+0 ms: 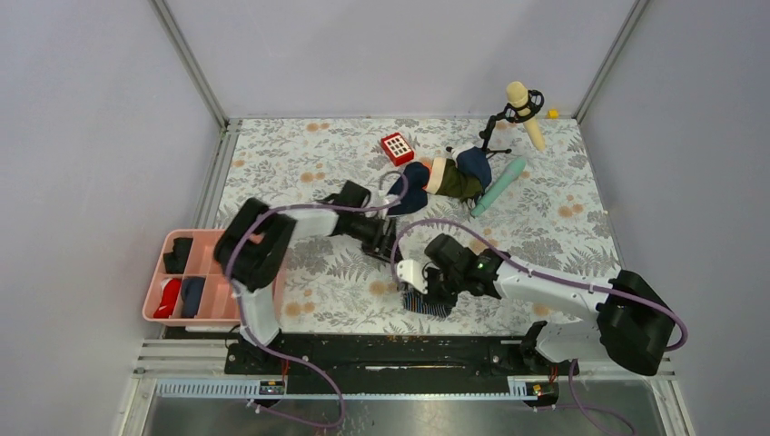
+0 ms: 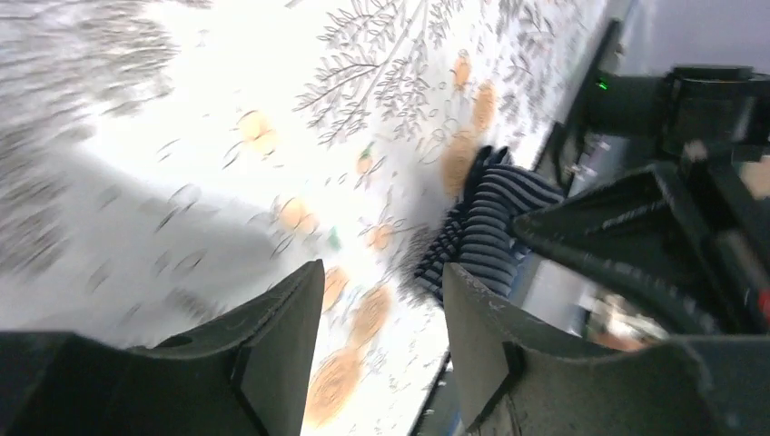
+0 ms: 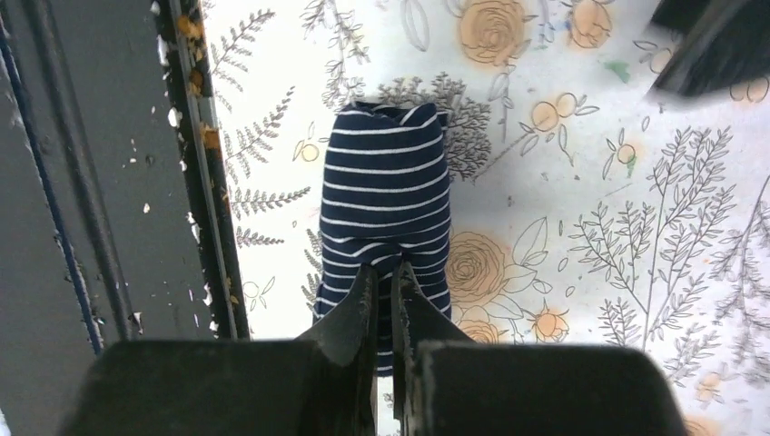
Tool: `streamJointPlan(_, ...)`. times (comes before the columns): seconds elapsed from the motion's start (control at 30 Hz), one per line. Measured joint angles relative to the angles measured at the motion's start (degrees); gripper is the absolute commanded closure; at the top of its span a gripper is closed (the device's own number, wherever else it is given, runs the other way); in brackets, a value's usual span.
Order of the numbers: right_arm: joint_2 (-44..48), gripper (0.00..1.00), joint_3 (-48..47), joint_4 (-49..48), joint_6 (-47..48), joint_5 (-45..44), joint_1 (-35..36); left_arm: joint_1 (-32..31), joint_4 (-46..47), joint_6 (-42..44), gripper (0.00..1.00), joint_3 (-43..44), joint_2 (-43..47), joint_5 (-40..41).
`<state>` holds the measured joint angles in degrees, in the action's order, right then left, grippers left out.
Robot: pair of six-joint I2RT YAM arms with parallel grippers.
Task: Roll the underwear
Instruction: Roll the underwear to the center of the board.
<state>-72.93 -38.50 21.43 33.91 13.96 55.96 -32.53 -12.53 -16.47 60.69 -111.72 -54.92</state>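
Pinching one underwear bundle, right jaws; left jaws parted, just beside.

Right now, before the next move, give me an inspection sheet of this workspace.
Surface: floral tablecloth, lying flat.
Job's things: the underwear, bunched into a striped bundle near the front edge.
Clutter: pink tray at left; red box, garment pile and teal stick at the far side.
Grippers: right gripper shut on the underwear; left gripper open, empty.
Cables: purple cables looped along both arms.
Surroundings: grey walls; metal frame rails; black stand with a cream object at the far right.
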Motion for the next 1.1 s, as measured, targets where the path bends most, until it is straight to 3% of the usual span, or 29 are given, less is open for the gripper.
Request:
streamJointPlan(0.13, -1.6, 1.0, -0.7, 0.4, -0.2, 7.6, -7.8, 1.8, 9.7, 3.7, 0.47, -12.9, 16.7, 10.9)
streamJointPlan(0.23, -1.8, 1.0, -0.7, 1.0, 0.6, 10.4, -9.7, -6.3, 17.6, 12.1, 0.45, -23.5, 32.0, 18.6)
streamJointPlan(0.37, -1.9, 1.0, -0.6, 1.6, 2.9, 12.3, -10.8, -19.6, 27.1, 23.0, 0.45, -32.9, 41.1, 25.4)
streamJointPlan(0.6, -1.8, 1.0, 0.0, 1.5, 2.9, 13.7, -12.0, -32.3, 42.4, 44.4, 0.44, -40.4, 33.7, 34.9)
streamJointPlan(0.83, -2.2, 1.0, 0.2, 1.4, 2.4, 14.8, -14.2, -34.6, 51.6, 56.4, 0.43, -40.5, 27.3, 37.7)
streamJointPlan(1.1, -2.6, 1.0, 0.1, 1.4, 2.2, 14.6, -14.6, -36.8, 57.3, 63.5, 0.43, -40.5, 21.7, 42.1)
